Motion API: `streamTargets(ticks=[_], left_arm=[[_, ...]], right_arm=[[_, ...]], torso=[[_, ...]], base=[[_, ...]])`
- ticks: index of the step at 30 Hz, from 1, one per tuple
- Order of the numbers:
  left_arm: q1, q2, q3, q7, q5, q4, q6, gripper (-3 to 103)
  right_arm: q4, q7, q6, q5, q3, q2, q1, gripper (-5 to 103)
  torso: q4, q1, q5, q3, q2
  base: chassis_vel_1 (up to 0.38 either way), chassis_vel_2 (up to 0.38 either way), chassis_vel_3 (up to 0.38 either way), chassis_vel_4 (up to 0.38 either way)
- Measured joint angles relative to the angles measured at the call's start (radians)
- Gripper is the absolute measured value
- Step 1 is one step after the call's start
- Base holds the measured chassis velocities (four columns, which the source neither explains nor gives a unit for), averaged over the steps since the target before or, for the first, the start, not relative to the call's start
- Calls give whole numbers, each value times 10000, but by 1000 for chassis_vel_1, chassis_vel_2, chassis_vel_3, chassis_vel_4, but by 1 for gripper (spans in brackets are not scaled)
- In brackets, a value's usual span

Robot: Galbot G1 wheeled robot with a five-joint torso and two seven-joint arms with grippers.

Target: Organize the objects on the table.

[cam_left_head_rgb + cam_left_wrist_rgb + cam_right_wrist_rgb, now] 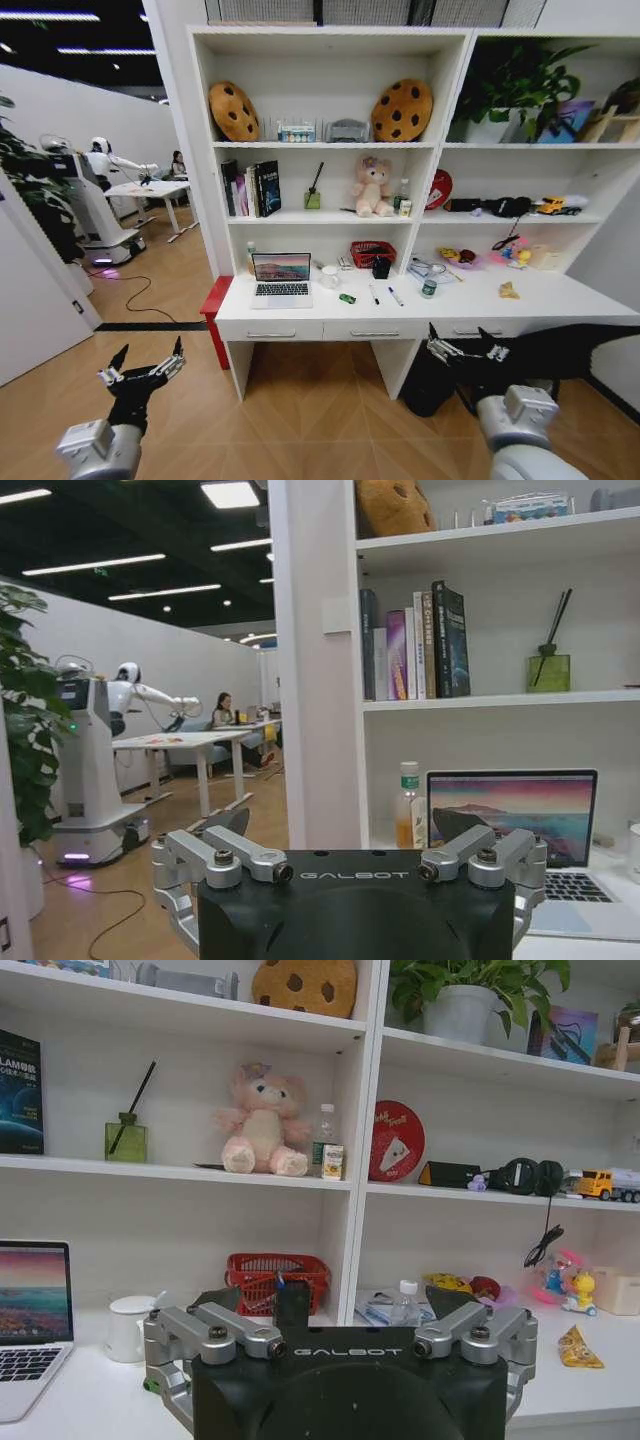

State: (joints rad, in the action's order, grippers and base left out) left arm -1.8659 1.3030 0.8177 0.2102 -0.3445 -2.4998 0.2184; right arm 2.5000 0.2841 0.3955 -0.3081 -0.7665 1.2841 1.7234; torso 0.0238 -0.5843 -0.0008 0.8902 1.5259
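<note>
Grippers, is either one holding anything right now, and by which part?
Nothing is held. The left gripper and right gripper are both open, in front of the desk, apart from everything on it.

Looking out over the black left gripper (350, 865), marked GALBOT, silver fingers (205, 858) spread wide apart at both sides, nothing between them. Just beyond, an open silver laptop (520, 825) on the white desk (590, 945), screen lit with a sunset scene. Beside the laptop, a clear bottle (407, 805) with amber liquid and a green label. Above, a shelf (500, 700) carrying upright books (415, 642) and a green reed diffuser (548, 670). Higher still, a cookie-shaped cushion (392, 505). Off to the side, leafy plant (25, 730), another white robot (95, 755) on the wooden floor, and a distant white table (190, 742).
</note>
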Motion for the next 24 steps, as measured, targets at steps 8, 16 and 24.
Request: streamTargets(ticks=[8, 16, 24], left_arm=[[44, -93, -42, -155, -13, 0, -32, 100], [41, -104, -52, -170, 12, -2, -37, 100], [104, -166, -88, -181, 19, -2, -42, 100]], right_arm=[[-1, 3, 16, -101, -55, -33, 21, 100], [-1, -8, 32, -108, -17, -33, -7, 100], [0, -10, 73, -131, -20, -90, -26, 100]], torso=[[2, 4, 10, -1, 3], [-1, 2, 8, 0, 2], [0, 4, 6, -1, 3]], base=[[-149, 145, 144, -153], [-163, 171, 164, -166], [-168, 167, 169, -164]])
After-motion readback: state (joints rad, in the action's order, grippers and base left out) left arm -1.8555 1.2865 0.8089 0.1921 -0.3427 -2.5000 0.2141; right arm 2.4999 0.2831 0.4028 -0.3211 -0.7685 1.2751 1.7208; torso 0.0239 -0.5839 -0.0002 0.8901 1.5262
